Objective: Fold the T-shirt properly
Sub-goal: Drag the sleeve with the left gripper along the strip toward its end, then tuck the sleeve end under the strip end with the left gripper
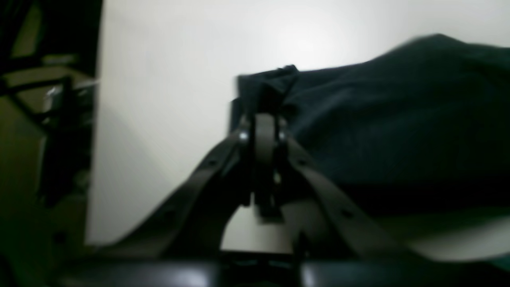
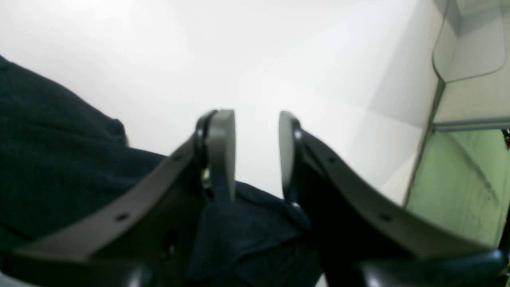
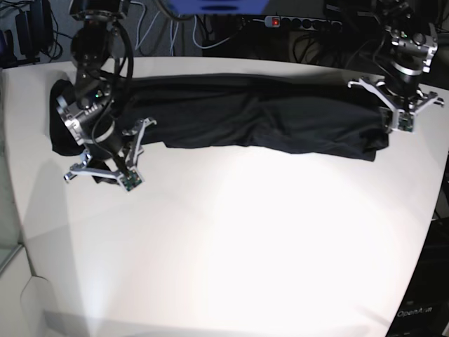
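The black T-shirt (image 3: 266,123) lies stretched in a long, rumpled band across the far part of the white table (image 3: 245,246). My left gripper (image 3: 398,125) is at its right end and is shut on a bunched fold of the fabric. In the left wrist view, that gripper (image 1: 265,119) has its fingers pressed together, with dark cloth (image 1: 398,119) at the tips and trailing to the right. My right gripper (image 3: 102,177) hovers over the shirt's left end. Its jaws (image 2: 257,119) are open, bare table shows between the fingertips, and fabric (image 2: 51,159) lies below and to the left.
Cables and a power strip (image 3: 280,21) with a red light run behind the table's far edge. The table's right edge (image 3: 431,210) curves inward. A grey panel (image 2: 470,40) and green floor (image 2: 458,179) lie past the table's edge in the right wrist view.
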`<state>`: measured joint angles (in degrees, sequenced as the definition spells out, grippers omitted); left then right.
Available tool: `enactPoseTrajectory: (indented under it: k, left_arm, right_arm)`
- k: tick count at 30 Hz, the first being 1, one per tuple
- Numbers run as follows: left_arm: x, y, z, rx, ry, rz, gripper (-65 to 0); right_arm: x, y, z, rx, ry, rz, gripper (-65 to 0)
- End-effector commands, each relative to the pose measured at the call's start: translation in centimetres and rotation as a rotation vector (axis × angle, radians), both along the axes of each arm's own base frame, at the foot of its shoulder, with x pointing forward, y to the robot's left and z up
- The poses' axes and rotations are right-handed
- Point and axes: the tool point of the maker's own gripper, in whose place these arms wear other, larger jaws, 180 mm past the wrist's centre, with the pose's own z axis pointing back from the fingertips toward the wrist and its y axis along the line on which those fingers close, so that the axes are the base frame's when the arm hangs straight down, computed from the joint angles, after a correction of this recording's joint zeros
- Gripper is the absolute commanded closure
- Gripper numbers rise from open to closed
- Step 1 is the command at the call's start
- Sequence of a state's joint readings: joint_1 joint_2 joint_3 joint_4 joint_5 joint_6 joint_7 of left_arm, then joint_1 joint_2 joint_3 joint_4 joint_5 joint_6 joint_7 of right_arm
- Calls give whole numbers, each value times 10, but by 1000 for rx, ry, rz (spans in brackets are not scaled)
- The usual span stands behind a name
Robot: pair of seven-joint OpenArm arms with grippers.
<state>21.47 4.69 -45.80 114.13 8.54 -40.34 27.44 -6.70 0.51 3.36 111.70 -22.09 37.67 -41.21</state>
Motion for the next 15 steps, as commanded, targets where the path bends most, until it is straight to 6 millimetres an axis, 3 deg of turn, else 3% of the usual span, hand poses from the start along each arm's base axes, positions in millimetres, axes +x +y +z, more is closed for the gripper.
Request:
enactPoseTrajectory:
  k: [1, 6, 15]
  left_arm:
    - [6, 10, 15, 17, -60, 16, 0]
    - [0, 44, 17, 30, -73, 120, 0]
    - [-3, 45, 7, 8, -53, 135, 0]
  right_arm:
    - [6, 4, 11, 15, -41, 10, -198]
    - [6, 5, 11, 20, -41, 9, -198]
    - [5, 5, 10, 21, -39, 9, -198]
